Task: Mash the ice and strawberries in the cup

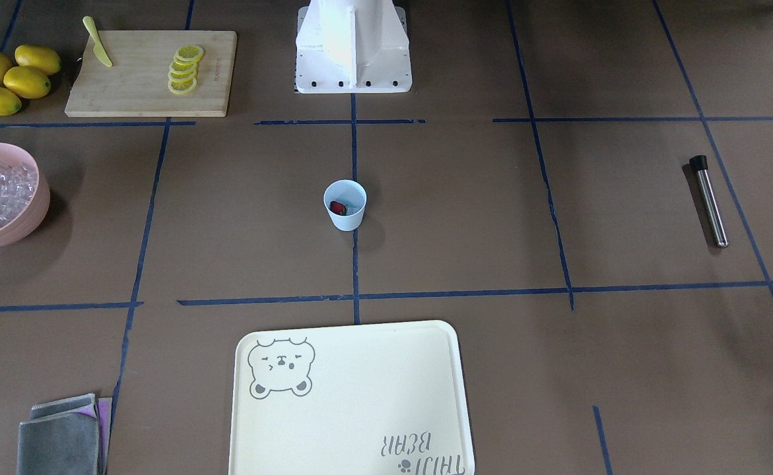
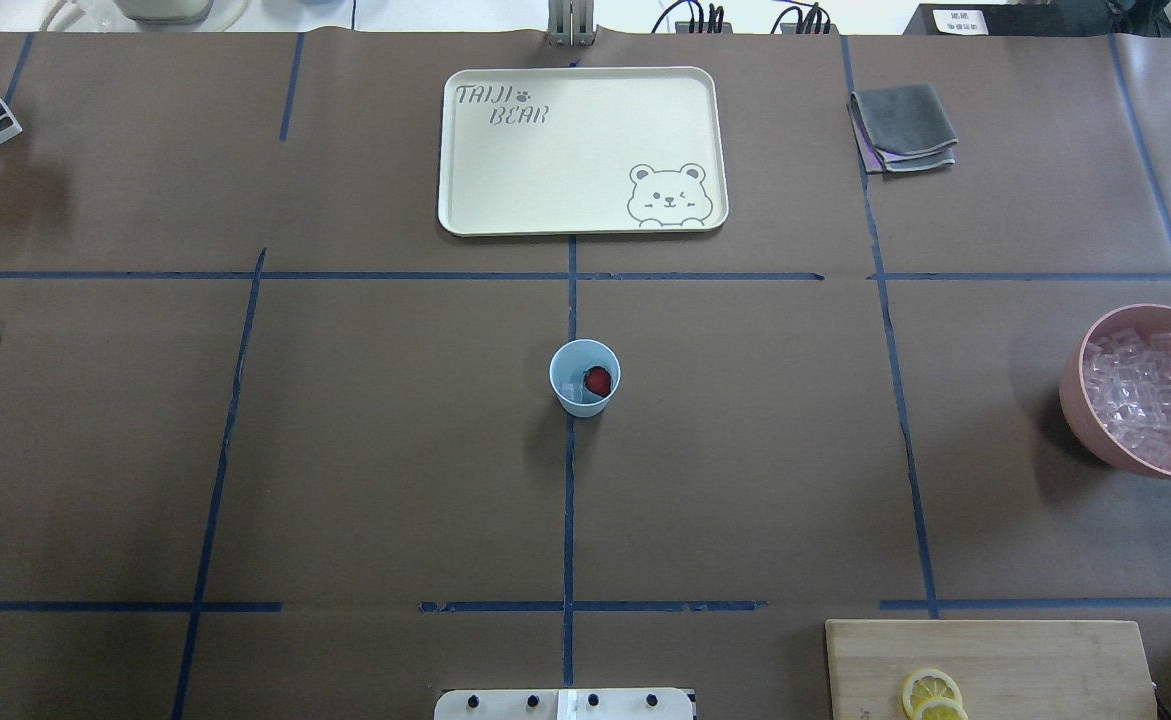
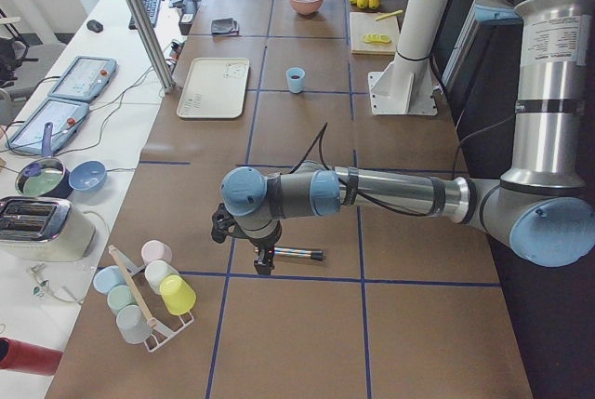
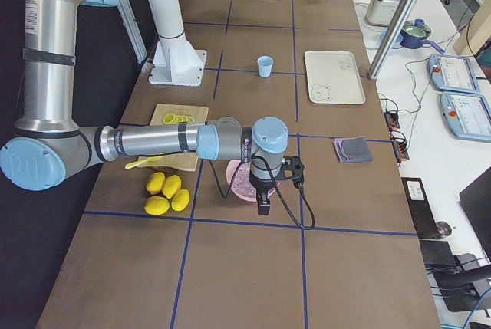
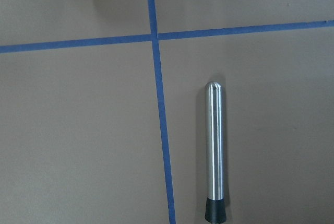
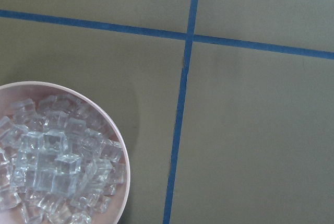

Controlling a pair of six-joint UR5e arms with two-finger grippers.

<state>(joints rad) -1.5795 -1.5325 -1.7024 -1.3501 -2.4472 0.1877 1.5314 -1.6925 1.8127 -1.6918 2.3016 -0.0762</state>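
Note:
The pale blue cup (image 2: 584, 377) stands upright at the table's centre and also shows in the front view (image 1: 345, 204). A dark red strawberry piece (image 2: 598, 379) lies inside it, and a pale shape beside the berry may be ice. Several ice cubes (image 6: 52, 166) fill the pink bowl (image 2: 1085, 390). A steel muddler with a black tip (image 5: 214, 148) lies flat on the table. My left gripper (image 3: 263, 265) hangs above the muddler; I cannot tell whether it is open. My right gripper (image 4: 263, 206) hangs by the bowl's edge; I cannot tell its state either.
A cream bear tray (image 2: 505, 190) lies beyond the cup. A cutting board (image 1: 148, 99) holds lemon slices (image 1: 184, 69) and a yellow knife (image 1: 98, 41), with whole lemons (image 1: 13, 79) beside it. A grey cloth (image 2: 902, 125) and a rack of cups (image 3: 149, 287) sit at the edges.

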